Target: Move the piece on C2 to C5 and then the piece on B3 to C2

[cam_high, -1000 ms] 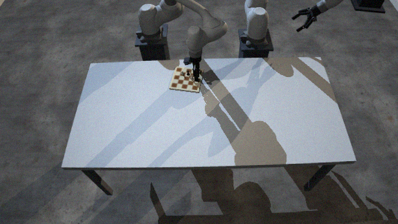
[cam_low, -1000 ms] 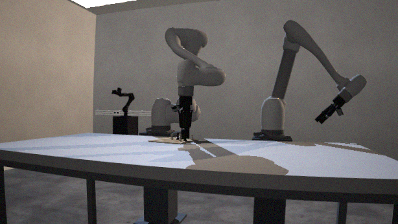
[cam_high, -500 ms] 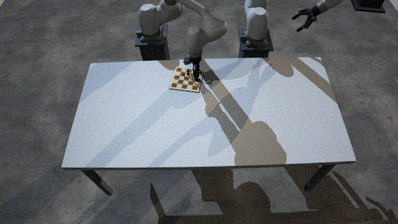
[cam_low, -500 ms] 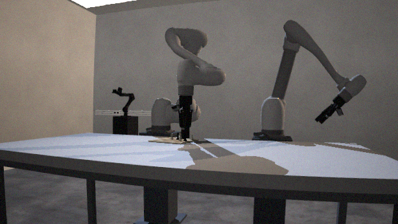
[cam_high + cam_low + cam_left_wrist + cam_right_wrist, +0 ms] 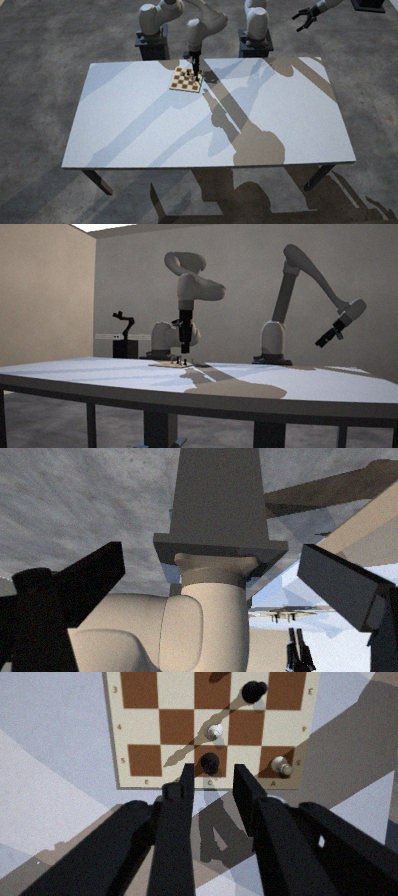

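Top view: right gripper (image 5: 196, 75) (image 5: 185, 350) (image 5: 296, 631) (image 5: 214, 767) over the board (image 5: 185, 89) (image 5: 157, 365) (image 5: 118, 763) on the worktop (image 5: 129, 129) (image 5: 97, 376) (image 5: 55, 727).
Exterior view: right fingers above the pieces, no piece lifted. Left gripper (image 5: 295, 24) (image 5: 319, 344) (image 5: 213, 555) well off the board.
Left wrist view: left fingers wide apart, nothing between.
Right wrist view, fingers: apart, gripping nothing.
Right wrist view, C5: black piece (image 5: 197, 78) (image 5: 185, 362) (image 5: 210, 763), looks upright and inside its square. First move seems done.
Right wrist view, B3: other black piece (image 5: 188, 73) (image 5: 177, 360) (image 5: 253, 692), second move not yet made.
Risk, C4: white piece (image 5: 192, 78) (image 5: 214, 732) close beside C5; swinging across low or opening wide could topple it.
Risk, C5: sideways drift before full clearance could clip the placed piece.
Risk, B3: off-centre grip could set it down tilted or over C2's line.
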Available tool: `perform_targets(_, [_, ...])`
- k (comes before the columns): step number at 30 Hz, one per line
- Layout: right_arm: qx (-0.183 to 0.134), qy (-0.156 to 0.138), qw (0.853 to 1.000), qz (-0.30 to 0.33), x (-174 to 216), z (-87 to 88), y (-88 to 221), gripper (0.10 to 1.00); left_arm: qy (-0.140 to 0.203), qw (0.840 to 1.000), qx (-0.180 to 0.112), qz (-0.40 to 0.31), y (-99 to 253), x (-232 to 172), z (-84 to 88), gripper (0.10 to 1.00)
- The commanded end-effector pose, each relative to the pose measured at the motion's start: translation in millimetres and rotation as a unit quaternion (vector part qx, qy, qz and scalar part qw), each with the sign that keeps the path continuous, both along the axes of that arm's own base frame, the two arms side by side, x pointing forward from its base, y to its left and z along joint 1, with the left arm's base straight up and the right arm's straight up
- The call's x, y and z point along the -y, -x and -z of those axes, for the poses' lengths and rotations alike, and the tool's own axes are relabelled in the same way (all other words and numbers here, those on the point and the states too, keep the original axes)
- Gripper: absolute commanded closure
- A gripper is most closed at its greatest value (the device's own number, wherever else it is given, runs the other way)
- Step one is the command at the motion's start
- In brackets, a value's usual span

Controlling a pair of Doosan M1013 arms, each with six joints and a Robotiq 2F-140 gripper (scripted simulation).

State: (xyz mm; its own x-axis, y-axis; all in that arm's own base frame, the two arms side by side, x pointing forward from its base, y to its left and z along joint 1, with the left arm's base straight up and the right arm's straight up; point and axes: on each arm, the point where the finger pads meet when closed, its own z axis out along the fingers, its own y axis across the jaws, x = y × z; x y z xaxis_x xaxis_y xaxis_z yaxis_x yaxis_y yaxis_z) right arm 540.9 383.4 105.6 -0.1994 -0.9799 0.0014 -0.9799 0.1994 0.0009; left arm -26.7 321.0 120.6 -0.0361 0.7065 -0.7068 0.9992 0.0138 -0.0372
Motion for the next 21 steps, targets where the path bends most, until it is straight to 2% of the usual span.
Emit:
perform_targets(1, [0.001, -0.001, 1.0, 0.0, -0.7, -14.8, -0.8, 0.799, 0.0, 1.0, 0.0, 0.0, 0.1, -0.3, -0.3, 0.098])
perform_targets(6, [0.001, -0.001, 1.0, 0.0, -0.7, -31.0, -0.8, 0.799, 0.0, 1.0, 0.0, 0.0, 0.1, -0.3, -0.3, 0.098])
perform_targets(11, [0.001, -0.001, 1.0, 0.0, -0.7, -34.3, -0.8, 0.799, 0.0, 1.0, 0.0, 0.0, 0.1, -0.3, -0.3, 0.098])
perform_targets(12, [0.001, -0.001, 1.0, 0.0, -0.7, -34.3, -0.8, 0.098, 0.0, 1.0, 0.0, 0.0, 0.1, -0.3, -0.3, 0.098])
perform_targets(21, [0.001, -0.001, 1.0, 0.0, -0.7, -34.3, -0.8, 0.098, 0.0, 1.0, 0.0, 0.0, 0.1, -0.3, -0.3, 0.098])
